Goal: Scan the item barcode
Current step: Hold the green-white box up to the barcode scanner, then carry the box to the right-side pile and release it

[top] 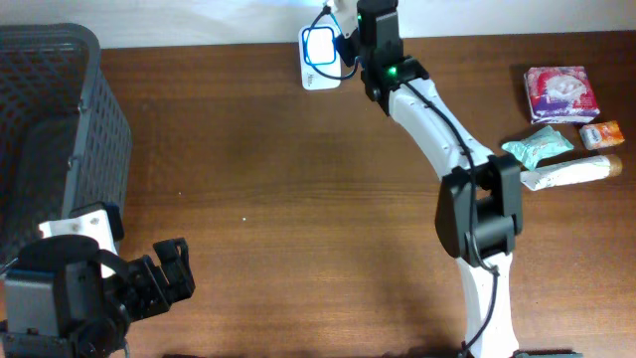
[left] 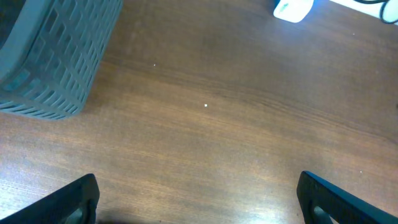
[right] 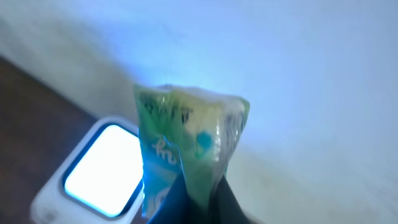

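Green packet (right: pixel 186 140) held up at the lit scanner (right: pixel 102 174)
Right wrist cam showed the right gripper (right: pixel 196 196) with its jaws clamped on the packet, just beside the scanner's glowing window. Overhead mostly hid the packet behind the arm, but placed the scanner (top: pixel 320 55) at the bench's (top: pixel 298 179) far edge. Left gripper (top: pixel 164 273) sat near the basket (top: pixel 60 119), jaws wide open and holding nothing.
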`<act>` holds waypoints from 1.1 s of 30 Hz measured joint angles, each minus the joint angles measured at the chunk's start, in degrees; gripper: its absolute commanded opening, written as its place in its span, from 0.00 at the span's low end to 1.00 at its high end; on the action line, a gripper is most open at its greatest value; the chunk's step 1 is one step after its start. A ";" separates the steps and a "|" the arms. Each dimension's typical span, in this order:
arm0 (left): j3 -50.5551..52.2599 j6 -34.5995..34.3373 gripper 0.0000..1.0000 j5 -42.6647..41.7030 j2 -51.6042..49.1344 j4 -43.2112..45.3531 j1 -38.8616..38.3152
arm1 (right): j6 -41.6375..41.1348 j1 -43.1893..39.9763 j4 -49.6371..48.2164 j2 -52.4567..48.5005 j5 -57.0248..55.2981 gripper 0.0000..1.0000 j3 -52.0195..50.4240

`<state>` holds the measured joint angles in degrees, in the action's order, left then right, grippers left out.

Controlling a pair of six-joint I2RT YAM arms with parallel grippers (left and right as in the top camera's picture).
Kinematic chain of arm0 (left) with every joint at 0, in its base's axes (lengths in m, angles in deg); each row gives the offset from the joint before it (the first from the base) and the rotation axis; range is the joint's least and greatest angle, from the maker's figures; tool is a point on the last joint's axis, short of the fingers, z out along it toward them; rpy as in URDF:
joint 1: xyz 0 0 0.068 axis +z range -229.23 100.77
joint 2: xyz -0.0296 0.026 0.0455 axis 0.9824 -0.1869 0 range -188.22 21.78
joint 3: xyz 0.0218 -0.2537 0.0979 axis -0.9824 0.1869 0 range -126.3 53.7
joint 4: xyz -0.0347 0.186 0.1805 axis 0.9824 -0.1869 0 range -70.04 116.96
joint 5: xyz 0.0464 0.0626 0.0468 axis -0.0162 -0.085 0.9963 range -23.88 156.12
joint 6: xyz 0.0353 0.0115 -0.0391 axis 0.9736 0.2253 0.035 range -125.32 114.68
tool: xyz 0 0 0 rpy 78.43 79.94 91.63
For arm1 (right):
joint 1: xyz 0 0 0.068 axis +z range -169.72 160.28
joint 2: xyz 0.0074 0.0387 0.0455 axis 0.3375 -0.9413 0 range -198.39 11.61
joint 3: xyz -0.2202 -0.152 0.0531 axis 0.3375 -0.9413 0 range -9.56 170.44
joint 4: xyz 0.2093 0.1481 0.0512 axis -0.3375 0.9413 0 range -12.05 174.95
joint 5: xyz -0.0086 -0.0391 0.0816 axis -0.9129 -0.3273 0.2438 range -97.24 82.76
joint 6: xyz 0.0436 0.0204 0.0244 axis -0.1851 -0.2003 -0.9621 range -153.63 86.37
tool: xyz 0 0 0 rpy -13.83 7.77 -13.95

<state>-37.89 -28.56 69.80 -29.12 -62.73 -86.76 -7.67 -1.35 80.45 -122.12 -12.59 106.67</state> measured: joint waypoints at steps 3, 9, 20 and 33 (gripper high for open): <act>0.00 0.00 0.99 0.02 0.00 -0.02 0.00 | 7.15 0.04 -6.25 -4.83 0.44 0.04 -0.17; 0.00 0.00 0.99 0.00 0.02 -0.04 0.00 | 14.10 0.17 -8.13 -6.82 2.99 0.04 -0.26; 0.00 0.00 0.99 0.00 0.02 -0.04 0.00 | 11.32 1.27 -6.29 -6.69 -2.36 0.04 -0.22; 0.00 0.00 0.99 0.00 0.02 -0.09 0.00 | -41.81 -22.82 42.36 11.06 -28.13 0.04 0.72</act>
<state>-37.89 -28.56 69.80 -29.10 -62.82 -86.76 -49.48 -24.17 122.81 -111.06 -40.72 107.39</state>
